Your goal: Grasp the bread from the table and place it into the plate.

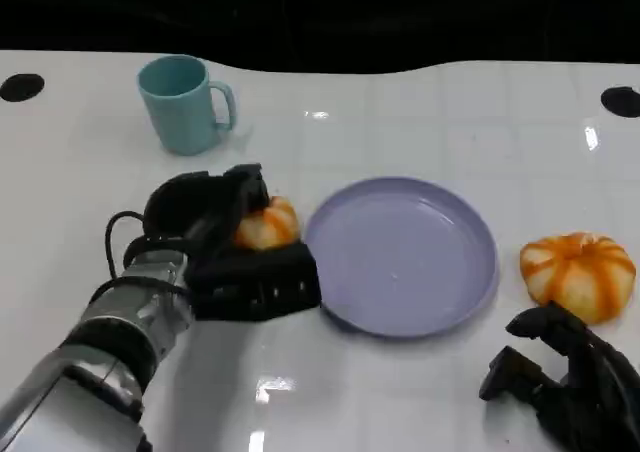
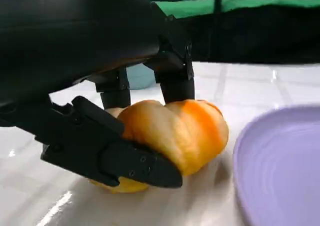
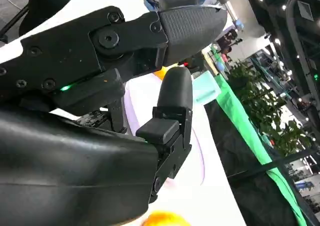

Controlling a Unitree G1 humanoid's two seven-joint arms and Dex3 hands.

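1. White tabletop [image 1: 400,392], head view: at centre left, the left hand [image 1: 225,247] is wrapped around a bread roll [image 1: 266,224] just left of the purple plate [image 1: 400,257]. A second roll [image 1: 578,272] lies at the right; a teal mug [image 1: 185,104] stands upper left. At lower right, the right hand [image 1: 565,377] holds nothing, its fingers loosely curled and apart.
2. Left wrist view: fingers [image 2: 120,158] clamp the roll [image 2: 175,131], which still rests on the table; the plate's rim [image 2: 250,151] is near. A shallow grip could let the roll slip during lifting.
3. Right wrist view: the right hand's fingers [image 3: 175,101] are apart, holding nothing.
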